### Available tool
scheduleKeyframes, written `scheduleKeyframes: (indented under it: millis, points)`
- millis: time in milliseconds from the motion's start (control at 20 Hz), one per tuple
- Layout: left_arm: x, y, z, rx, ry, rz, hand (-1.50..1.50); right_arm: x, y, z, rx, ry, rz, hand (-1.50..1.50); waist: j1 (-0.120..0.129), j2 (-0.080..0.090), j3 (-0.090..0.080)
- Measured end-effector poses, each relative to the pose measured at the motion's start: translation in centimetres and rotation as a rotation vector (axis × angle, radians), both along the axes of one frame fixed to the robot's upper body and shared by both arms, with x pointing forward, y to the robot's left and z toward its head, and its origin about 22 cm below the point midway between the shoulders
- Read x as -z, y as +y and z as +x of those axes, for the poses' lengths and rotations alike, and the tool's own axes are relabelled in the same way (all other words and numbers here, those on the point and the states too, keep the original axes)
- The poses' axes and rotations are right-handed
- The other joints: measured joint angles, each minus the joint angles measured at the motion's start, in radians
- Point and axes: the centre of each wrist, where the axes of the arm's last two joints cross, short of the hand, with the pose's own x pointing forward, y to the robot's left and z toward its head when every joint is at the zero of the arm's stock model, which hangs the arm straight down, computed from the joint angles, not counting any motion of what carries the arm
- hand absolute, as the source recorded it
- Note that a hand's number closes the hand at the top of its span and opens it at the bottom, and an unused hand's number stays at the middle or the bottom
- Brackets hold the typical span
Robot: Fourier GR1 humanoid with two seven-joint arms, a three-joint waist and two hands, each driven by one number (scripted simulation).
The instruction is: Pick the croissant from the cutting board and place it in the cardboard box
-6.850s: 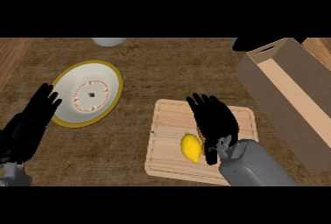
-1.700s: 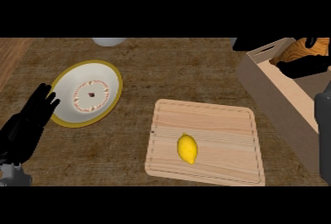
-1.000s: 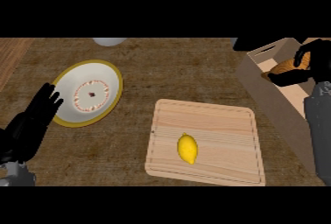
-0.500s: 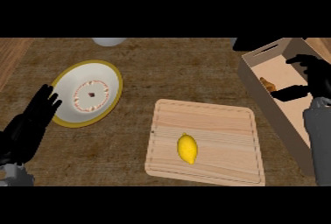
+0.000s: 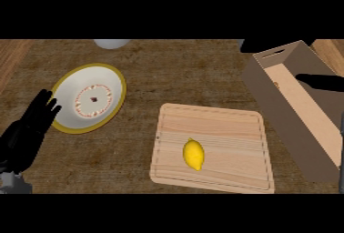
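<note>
The cardboard box [image 5: 269,73] stands open along the right side of the counter. Deep inside it, against its left wall, a small brown bit [image 5: 277,85] shows, which looks like the croissant; most of it is hidden. My right hand [image 5: 324,82] reaches in from the right edge above the box; only a straight dark part of it shows, and it holds nothing. The wooden cutting board [image 5: 228,132] lies left of the box and bears only a yellow lemon [image 5: 193,154]. My left hand [image 5: 27,134] rests open at the left edge, fingers up.
A white plate with a gold rim [image 5: 107,77] sits at the left, just beyond my left hand. A pale round object [image 5: 111,43] peeks in at the top edge. A dark thing [image 5: 259,44] stands behind the box.
My right hand carried the croissant from the board to the box, let it go inside, and has now drawn back toward the right edge. The left hand has stayed put.
</note>
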Motion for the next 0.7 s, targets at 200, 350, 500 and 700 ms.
scheduleKeyframes:
  millis: [200, 350, 500, 700]
  points:
    - [-0.3, 0.0, 0.1, -0.002, -0.002, 0.000, 0.00, 0.0, -3.3, -2.8, 0.044, -0.060, 0.074, -1.50, -0.003, 0.000, 0.000]
    - [-0.3, -0.1, 0.3, 0.000, -0.002, -0.001, 0.00, -0.5, -5.8, -4.8, 0.065, -0.100, 0.125, -1.50, -0.003, 0.000, -0.001]
    - [-0.3, 0.0, 0.2, -0.001, -0.001, -0.002, 0.00, -0.4, -8.5, -7.3, 0.068, -0.120, 0.156, -1.50, -0.003, 0.000, 0.000]
    - [-0.6, 0.2, 0.0, -0.004, 0.003, -0.006, 0.00, -0.9, -11.3, -10.6, 0.037, -0.127, 0.164, -1.50, -0.002, 0.000, -0.001]
